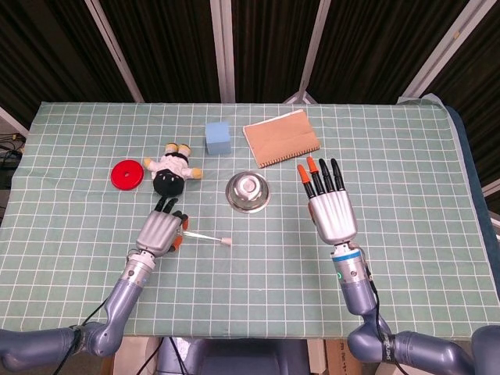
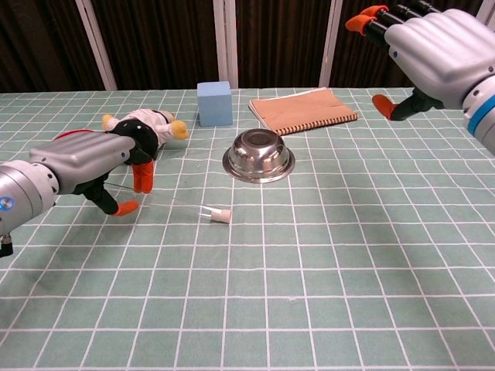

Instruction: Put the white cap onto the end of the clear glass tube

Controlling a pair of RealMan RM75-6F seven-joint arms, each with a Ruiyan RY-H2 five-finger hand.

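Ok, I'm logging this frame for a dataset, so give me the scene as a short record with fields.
tube: thin clear rod slanting down to the table, one end at the left hand
cap: white, at the tube's far end, apparently on it
left hand: low over the table, fingers at the tube's near end; grip not clear
right hand: raised, fingers apart, holding nothing
bowl: steel, behind the cap
others: blue cube, notebook, doll, red disc

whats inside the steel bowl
The steel bowl is upside down, so its inside is hidden: the head view looks down on its outer base. The chest view shows only its outer wall. The white cap lies outside it, on the table.
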